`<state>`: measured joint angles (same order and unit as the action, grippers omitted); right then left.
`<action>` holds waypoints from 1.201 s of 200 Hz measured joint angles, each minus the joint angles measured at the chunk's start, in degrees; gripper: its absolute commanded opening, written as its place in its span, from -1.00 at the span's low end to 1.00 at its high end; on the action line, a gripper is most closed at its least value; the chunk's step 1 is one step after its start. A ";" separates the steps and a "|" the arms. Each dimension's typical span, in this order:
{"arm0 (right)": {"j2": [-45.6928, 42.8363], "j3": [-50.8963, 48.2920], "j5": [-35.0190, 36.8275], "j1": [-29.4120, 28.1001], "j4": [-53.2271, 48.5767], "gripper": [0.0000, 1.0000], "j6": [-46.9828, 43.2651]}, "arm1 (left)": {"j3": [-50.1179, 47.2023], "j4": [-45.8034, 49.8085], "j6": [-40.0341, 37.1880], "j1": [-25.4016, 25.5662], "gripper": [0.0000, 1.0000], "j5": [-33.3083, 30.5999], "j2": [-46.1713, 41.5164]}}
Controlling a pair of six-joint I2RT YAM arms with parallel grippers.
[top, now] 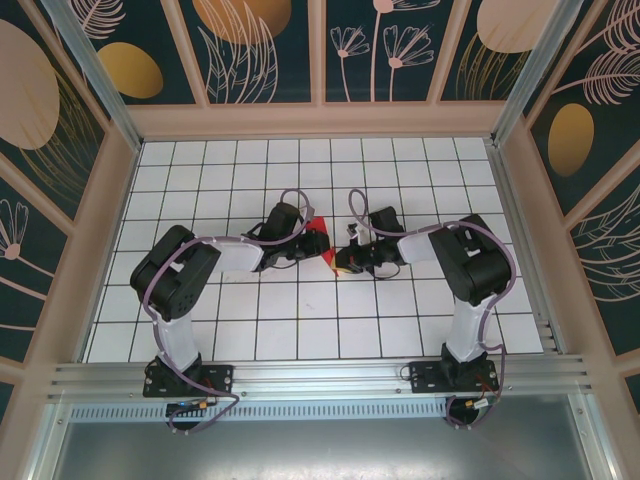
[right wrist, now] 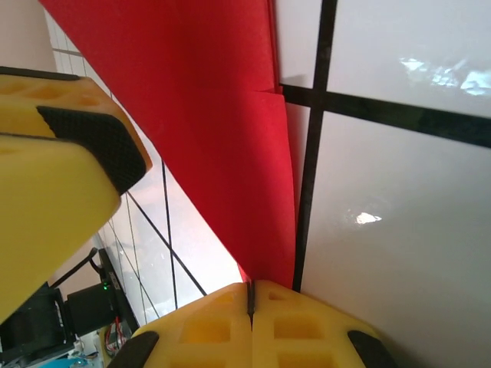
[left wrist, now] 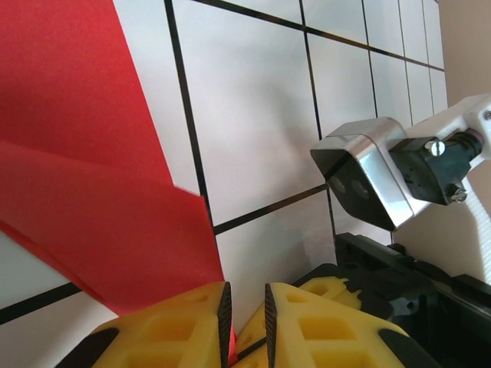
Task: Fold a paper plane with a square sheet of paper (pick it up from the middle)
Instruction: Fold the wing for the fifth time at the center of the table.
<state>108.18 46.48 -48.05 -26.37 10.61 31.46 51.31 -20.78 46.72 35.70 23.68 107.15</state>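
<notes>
The square sheet of paper is a creased red shape held up between the two grippers near the table's middle. My right gripper is shut on a narrow folded end of the red paper, which fans out away from the jaws. My left gripper stands open by a narrow gap, with white table showing between its pads. The red paper lies along the outside of its left finger, and a thin red edge sits deep at the bottom of the gap. In the top view the left gripper and the right gripper nearly meet.
The white gridded table has a wooden frame around it. The right arm's silver wrist camera hangs close to the left gripper. The left gripper's finger looms at the upper left of the right wrist view.
</notes>
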 measured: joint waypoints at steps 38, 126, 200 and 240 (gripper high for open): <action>0.52 -0.02 -1.18 0.57 0.66 -1.00 1.36 | -0.94 -0.07 -0.02 0.00 -0.55 -0.09 0.13; 0.74 0.00 -1.55 0.96 1.05 -1.00 2.14 | 0.26 1.22 0.00 0.00 -0.62 -1.73 3.10; 0.74 0.42 -0.79 1.18 0.76 -1.00 2.08 | 6.36 10.29 -0.44 0.87 -0.63 -4.96 4.76; -0.33 0.68 1.31 1.22 -0.07 -0.63 1.92 | 10.78 16.41 -2.45 1.88 -0.64 -8.17 6.23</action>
<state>107.85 47.16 -46.74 -25.15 10.55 33.39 62.08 -4.36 44.27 37.58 15.51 113.38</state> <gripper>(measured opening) 0.142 0.182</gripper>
